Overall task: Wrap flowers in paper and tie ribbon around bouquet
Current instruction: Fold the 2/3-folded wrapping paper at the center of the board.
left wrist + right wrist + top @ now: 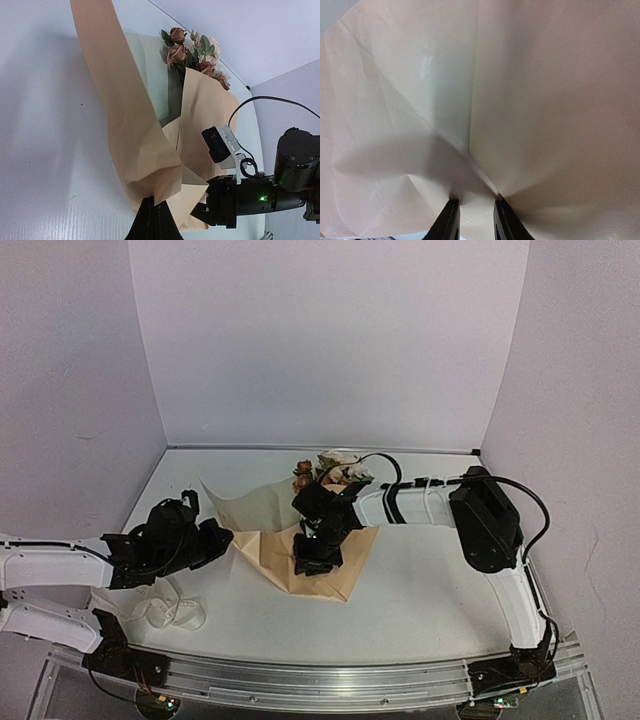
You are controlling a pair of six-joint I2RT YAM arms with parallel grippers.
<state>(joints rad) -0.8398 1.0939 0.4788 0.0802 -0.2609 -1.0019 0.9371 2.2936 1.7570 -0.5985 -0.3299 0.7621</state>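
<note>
Holding, left: my left gripper (154, 212) is clenched on the near edge of the kraft paper (130, 115), with the fingers tight together and the sheet pinched between them.
Left gripper, place: seen from overhead, my left gripper (226, 538) sits at 9 o'clock of the kraft paper (345, 570), at the foot of a raised flap.
Holding, right: my right gripper (474, 205) points down onto the sheet. Its fingers (451, 222) stand narrowly apart, pressing down on the kraft paper (545, 100), and creases fan out from that spot.
Right gripper, place: overhead, my right gripper (318, 562) is at the middle of the folded part. In the left wrist view, my right gripper (200, 210) shows at 4 o'clock, touching the sheet's lower edge. A green light glows on that arm.
Paper: one flap stands upright at 10 o'clock of my right gripper. The rest lies folded over on the table (430, 590).
Rose bunch (335, 470): pink, rust and cream heads with green leaves poke out at the paper's 12 o'clock end. In the left wrist view, the rose bunch (192, 50) has dark stems running down under the fold.
Ribbon (170, 612): loose white loops lie on the table at 7 o'clock of the paper, just beside my left arm and apart from the sheet.
Writing: any print on the ribbon is too small to read.
</note>
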